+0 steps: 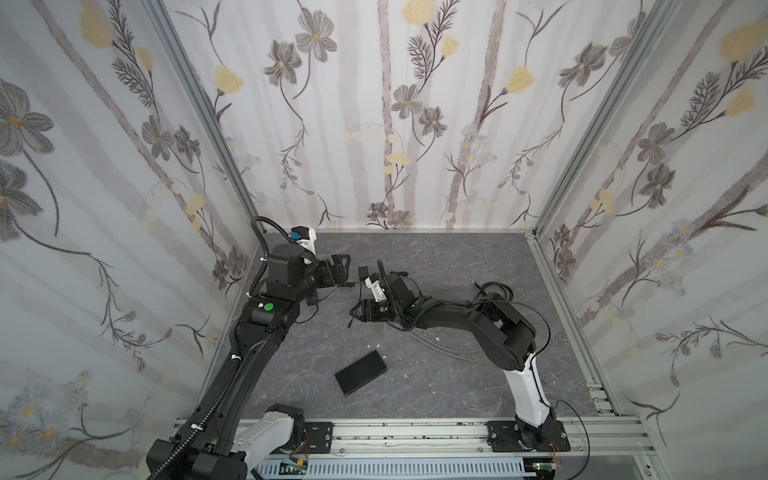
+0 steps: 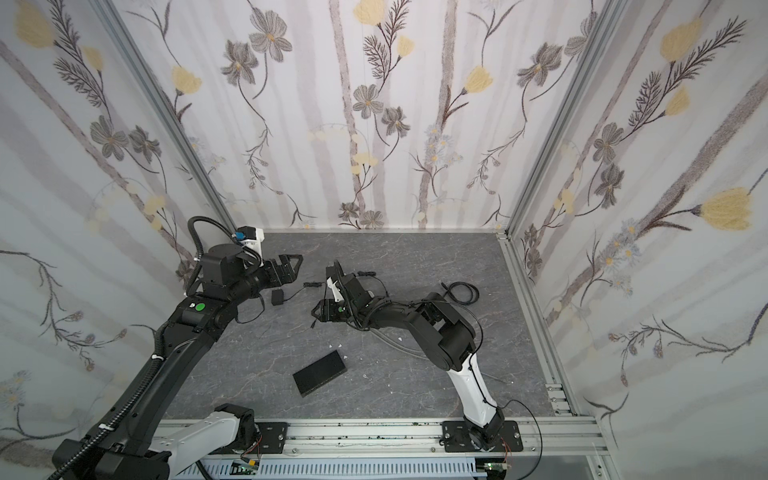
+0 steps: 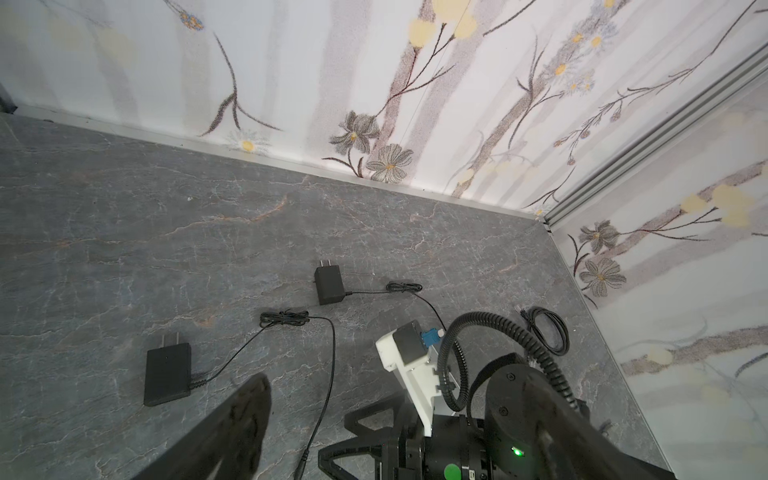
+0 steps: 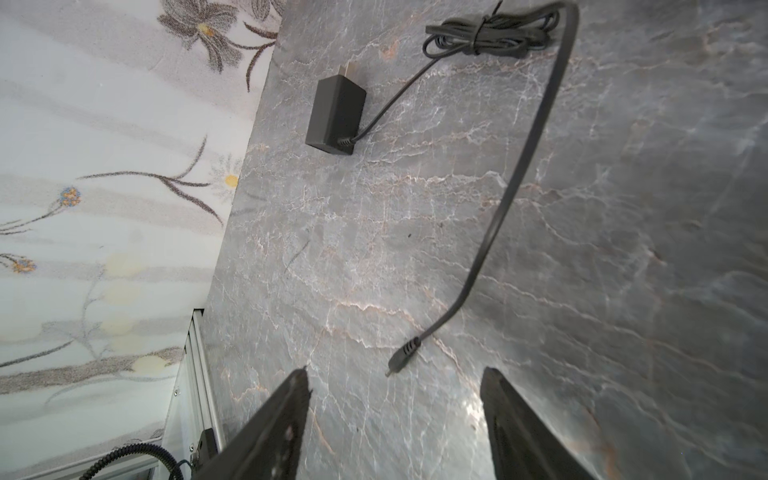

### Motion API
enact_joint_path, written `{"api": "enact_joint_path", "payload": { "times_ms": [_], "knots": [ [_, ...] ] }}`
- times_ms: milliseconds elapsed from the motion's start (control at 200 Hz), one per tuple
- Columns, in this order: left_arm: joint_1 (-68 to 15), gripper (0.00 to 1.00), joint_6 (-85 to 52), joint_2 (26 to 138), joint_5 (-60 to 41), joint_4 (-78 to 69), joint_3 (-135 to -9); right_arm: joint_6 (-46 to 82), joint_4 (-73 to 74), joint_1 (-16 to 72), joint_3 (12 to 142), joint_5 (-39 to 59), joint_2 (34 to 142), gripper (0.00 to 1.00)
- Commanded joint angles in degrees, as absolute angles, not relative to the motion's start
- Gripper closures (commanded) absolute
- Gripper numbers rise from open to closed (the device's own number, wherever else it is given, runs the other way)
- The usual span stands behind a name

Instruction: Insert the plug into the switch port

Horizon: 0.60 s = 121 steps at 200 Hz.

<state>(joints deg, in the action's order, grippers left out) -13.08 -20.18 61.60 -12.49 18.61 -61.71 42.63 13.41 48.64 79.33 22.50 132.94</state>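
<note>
The plug [image 4: 401, 357] is a small black barrel plug at the end of a thin black cable, lying on the grey table. It also shows in both top views [image 1: 352, 326] [image 2: 312, 325] and in the left wrist view [image 3: 300, 467]. My right gripper [image 4: 397, 372] hangs open low over it, the plug's tip level with its two fingertips, untouched. The cable runs back to a tied bundle [image 4: 490, 33] and a black adapter [image 4: 336, 116]. The switch [image 1: 361, 372] [image 2: 319, 372], a flat black box, lies nearer the front. My left gripper [image 1: 343, 268] [image 2: 293, 266] is open and empty, to the left.
A second black adapter [image 3: 328, 284] with its own cable bundle [image 3: 403, 286] lies behind the right wrist. A coiled black cable [image 1: 494, 289] sits at the back right. Grey cables [image 1: 436, 345] run under the right arm. Small white scraps [image 1: 374, 345] dot the table. Patterned walls close three sides.
</note>
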Motion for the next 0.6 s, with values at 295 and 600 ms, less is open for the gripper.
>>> {"api": "enact_joint_path", "payload": {
  "times_ms": [295,600],
  "knots": [
    [-5.0,0.07,-32.0,64.3,-23.3,11.5,-60.2,46.7,14.7,48.5,87.2,24.5,140.7,0.39],
    [-4.4,0.10,-31.1,64.3,-23.4,11.2,-59.7,44.9,15.5,48.4,85.5,25.2,137.2,0.88]
  ]
}}
